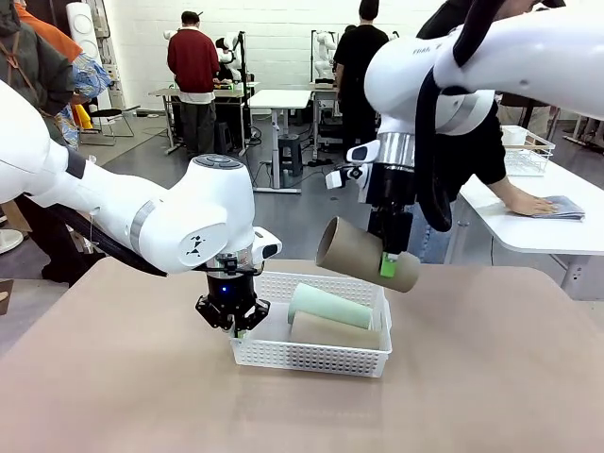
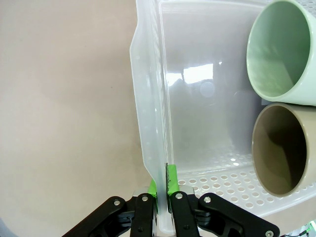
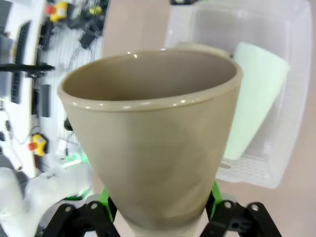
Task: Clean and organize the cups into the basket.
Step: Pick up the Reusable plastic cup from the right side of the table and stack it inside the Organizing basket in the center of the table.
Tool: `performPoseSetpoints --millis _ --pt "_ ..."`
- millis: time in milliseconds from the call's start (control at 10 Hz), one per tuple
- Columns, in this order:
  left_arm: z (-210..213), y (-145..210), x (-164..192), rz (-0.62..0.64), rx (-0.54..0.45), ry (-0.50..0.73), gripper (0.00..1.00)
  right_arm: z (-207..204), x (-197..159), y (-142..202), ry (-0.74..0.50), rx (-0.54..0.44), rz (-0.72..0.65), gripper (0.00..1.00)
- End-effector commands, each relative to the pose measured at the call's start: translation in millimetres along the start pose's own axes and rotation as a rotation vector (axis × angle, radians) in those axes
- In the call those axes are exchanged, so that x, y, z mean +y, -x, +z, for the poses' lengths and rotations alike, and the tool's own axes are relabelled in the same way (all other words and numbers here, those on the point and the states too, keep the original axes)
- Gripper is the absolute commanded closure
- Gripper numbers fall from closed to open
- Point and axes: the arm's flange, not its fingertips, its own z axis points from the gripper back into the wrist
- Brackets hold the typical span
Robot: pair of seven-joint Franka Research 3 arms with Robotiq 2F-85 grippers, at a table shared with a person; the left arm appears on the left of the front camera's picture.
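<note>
A workshop with a white brick back wall (image 1: 283, 28) and grey floor (image 1: 151, 160). A tan-topped table (image 1: 113, 377) fills the lower frame. At right, a white table (image 1: 528, 226) carries a wire basket (image 1: 527, 151), a person leaning over it. In the upper centre, two people stand with backs turned beside white worktables (image 1: 278, 97) and a black stool (image 1: 290, 151).

the shallow white plastic basket with a perforated lattice of small round holes (image 1: 311, 357) sits on a plain tan-brown tabletop (image 1: 113, 396). inside it lie a pale mint green matte tumbler (image 1: 328, 306) and a tan-brown matte tumbler (image 1: 335, 331). another tan-brown tumbler (image 1: 366, 255) is clamped between bright green pads (image 1: 388, 265) of the black right gripper (image 1: 389, 255).
</note>
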Motion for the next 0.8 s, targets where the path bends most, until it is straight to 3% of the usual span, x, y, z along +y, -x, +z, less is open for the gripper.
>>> performPoseSetpoints --millis 0,400,700 --pt "0.1 1.7 1.5 -0.015 -0.007 -0.001 1.0 -30.1 -1.6 -4.3 0.1 0.044 0.017 0.19" --pt "0.1 1.7 1.5 -0.015 -0.007 -0.001 1.0 -69.8 -5.9 -12.0 0.211 0.037 0.059 0.19" --pt "0.1 1.7 1.5 -0.015 -0.007 -0.001 1.0 -73.0 -5.1 -15.8 0.261 0.006 0.069 0.19"
